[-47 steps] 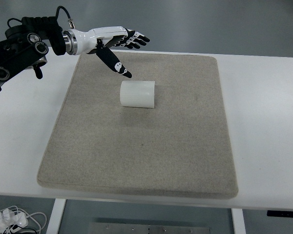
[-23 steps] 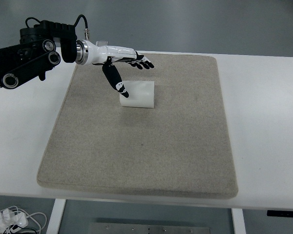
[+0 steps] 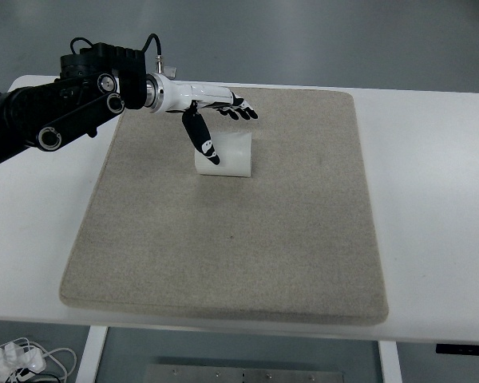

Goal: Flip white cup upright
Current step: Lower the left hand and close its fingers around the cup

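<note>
Now the left hand (image 3: 211, 116) has moved over the cup (image 3: 227, 155) (still lying on its side), fingers spread, nothing gripped yet

Bright, even light; perhaps slightly soft focus.
</note>
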